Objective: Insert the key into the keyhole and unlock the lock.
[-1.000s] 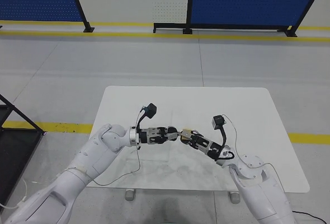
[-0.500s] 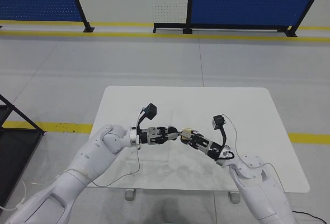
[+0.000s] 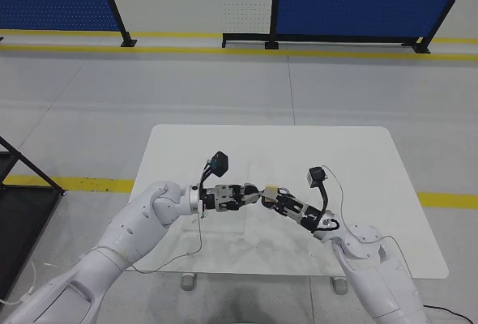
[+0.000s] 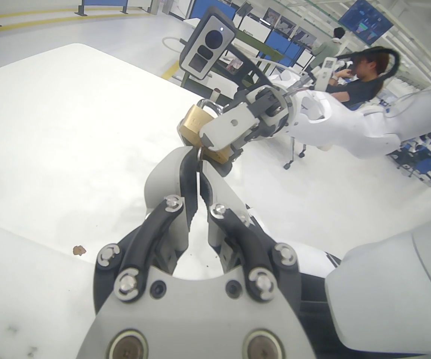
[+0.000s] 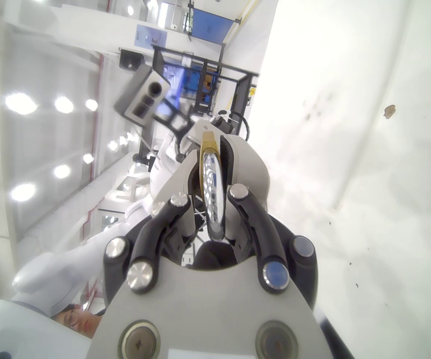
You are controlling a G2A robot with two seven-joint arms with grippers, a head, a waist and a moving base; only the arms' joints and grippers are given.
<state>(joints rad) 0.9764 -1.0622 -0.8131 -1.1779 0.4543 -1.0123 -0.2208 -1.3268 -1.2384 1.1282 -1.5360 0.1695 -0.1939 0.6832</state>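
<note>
A brass padlock (image 4: 196,123) with a silver shackle (image 5: 212,188) hangs above the middle of the white table (image 3: 344,154), held between the two arms. My right gripper (image 4: 225,137) is shut on the padlock's body. My left gripper (image 4: 198,155) is shut on a thin silver key (image 4: 199,151) whose tip meets the underside of the padlock. In the top view the lock (image 3: 266,193) sits where the left gripper (image 3: 253,194) and the right gripper (image 3: 275,197) meet. The key's blade is hidden by the fingers.
A small brown scrap (image 4: 79,250) and a few dark specks lie on the table near the arms. A black rack (image 3: 4,186) stands left of the table. Blue partitions (image 3: 360,20) line the far floor.
The left arm's wrist has turned slightly, its camera shifting a little toward the table's near side. The grippers and the lock stay in the same place.
</note>
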